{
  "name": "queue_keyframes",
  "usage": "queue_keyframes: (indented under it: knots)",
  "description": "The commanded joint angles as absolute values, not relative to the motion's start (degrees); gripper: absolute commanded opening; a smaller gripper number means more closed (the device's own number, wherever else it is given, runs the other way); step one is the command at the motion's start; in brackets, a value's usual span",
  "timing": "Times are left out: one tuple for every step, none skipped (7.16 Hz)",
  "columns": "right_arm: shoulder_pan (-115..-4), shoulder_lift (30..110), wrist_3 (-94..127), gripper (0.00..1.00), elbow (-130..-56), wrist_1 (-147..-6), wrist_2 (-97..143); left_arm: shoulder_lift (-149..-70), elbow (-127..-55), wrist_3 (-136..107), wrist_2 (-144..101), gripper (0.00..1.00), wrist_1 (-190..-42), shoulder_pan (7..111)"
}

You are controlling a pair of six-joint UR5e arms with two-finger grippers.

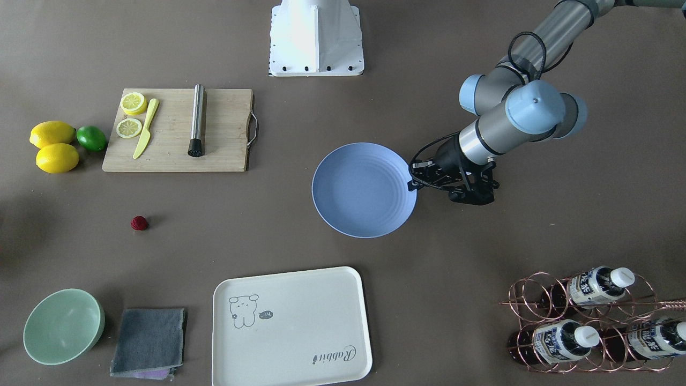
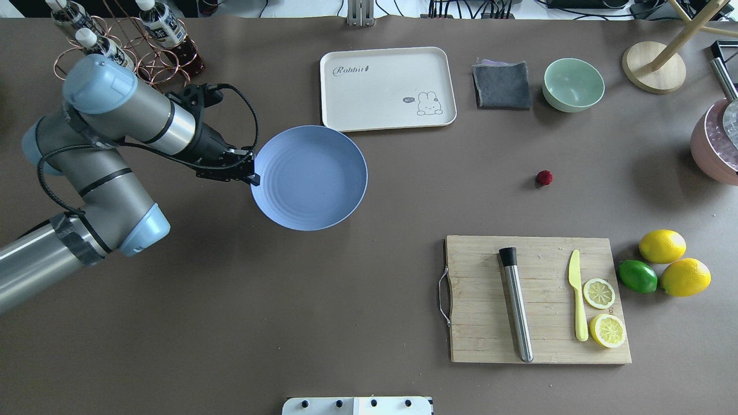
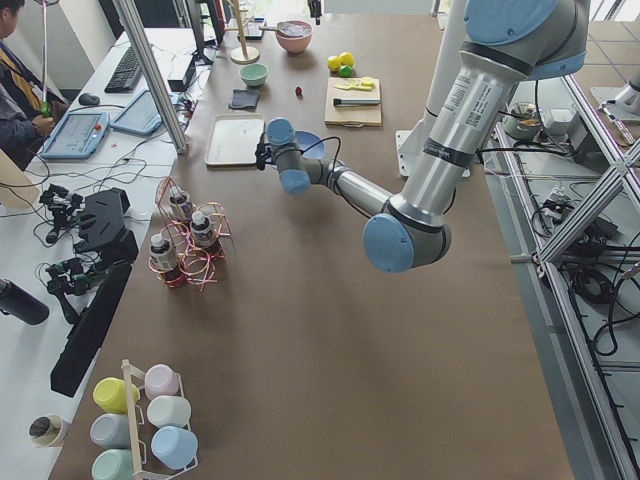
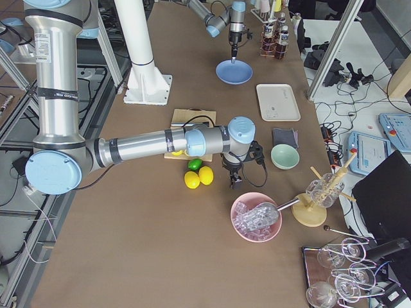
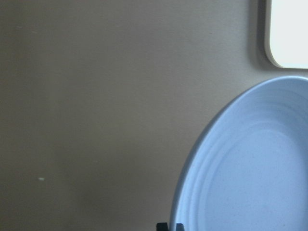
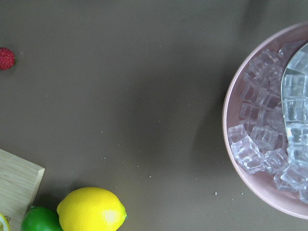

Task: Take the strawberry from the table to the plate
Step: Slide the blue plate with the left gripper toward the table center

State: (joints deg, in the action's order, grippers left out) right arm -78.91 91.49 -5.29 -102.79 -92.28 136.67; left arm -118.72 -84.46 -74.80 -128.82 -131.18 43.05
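Observation:
The strawberry (image 2: 543,177), a tiny dark-red berry, lies alone on the brown table (image 2: 230,300), far to the right of the light blue plate (image 2: 311,178). It also shows as the berry (image 1: 139,223) in the front view and at the top left corner (image 6: 6,58) of the right wrist view. My left gripper (image 2: 252,177) stands at the plate's left rim, shut on that rim; the left wrist view shows its tips (image 5: 171,226) close together at the plate's edge (image 5: 255,173). My right gripper (image 4: 232,179) hangs between the lemons and the ice bowl; I cannot tell its state.
A wooden cutting board (image 2: 478,323) carries a steel muddler, a yellow knife and lemon slices; two lemons (image 2: 663,246) and a lime lie beside it. A white tray (image 2: 386,86), grey cloth (image 2: 501,86), mint bowl (image 2: 573,85), bottle rack (image 2: 144,52) and pink ice bowl (image 2: 706,150) stand around.

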Motion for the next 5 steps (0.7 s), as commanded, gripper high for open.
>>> queue_keyframes:
  knots:
    - [-78.9, 91.5, -5.3, 1.0, -102.9, -92.3, 136.7, -121.6, -81.4, -76.3, -124.5, 0.0, -132.6, 38.7]
    - [-78.9, 91.5, -5.3, 1.0, -102.9, -92.3, 136.7, -122.5, -80.3, -76.5, -122.2, 0.0, -133.4, 37.3]
    - [-78.9, 91.5, -5.3, 1.0, -102.9, -92.3, 136.7, -122.6, -80.2, -76.5, -121.5, 0.0, -133.5, 36.5]
    - [-78.9, 91.5, -5.3, 1.0, -102.9, -92.3, 136.7, -122.6, -80.2, -76.5, -121.5, 0.0, -133.5, 36.5]
    - [-78.9, 91.4, -5.3, 1.0, -102.9, -92.3, 136.7, -122.5, -80.2, -76.6, -121.5, 0.0, -133.4, 36.5]
